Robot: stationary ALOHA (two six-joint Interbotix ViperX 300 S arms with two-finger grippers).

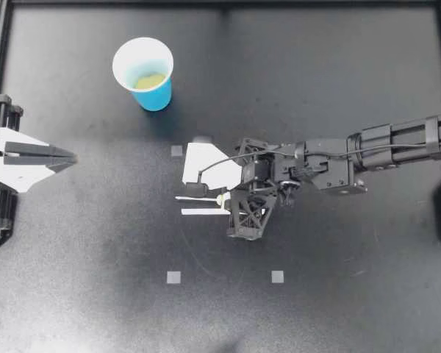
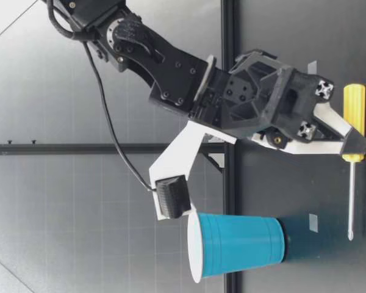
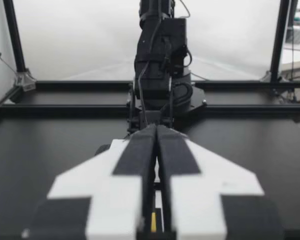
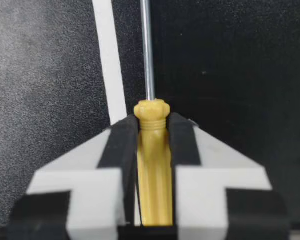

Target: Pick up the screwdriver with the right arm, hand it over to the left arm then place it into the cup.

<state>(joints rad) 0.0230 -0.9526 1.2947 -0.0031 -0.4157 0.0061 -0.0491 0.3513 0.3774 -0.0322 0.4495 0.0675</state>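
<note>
The screwdriver (image 1: pixel 206 198) lies on the black table with its yellow handle (image 2: pixel 354 107) toward the right arm and its thin metal shaft (image 4: pixel 147 50) pointing away from it. My right gripper (image 1: pixel 223 200) reaches down from the right and is shut on the handle (image 4: pixel 153 175); both black pads press its sides. In the low view the fingertips (image 2: pixel 355 145) sit at table level. The blue cup (image 1: pixel 143 73) stands upright at the back left, also seen as the cup (image 2: pixel 238 244). My left gripper (image 1: pixel 59 157) hovers at the left edge, shut and empty, fingers (image 3: pixel 140 150) together.
A white strip (image 1: pixel 204 212) lies on the table beside the shaft, also seen as the strip (image 4: pixel 109 60). Small grey square marks (image 1: pixel 174 277) dot the table. A black frame rail (image 1: pixel 220 3) borders the table. The right arm (image 3: pixel 160 60) stands ahead of the left gripper.
</note>
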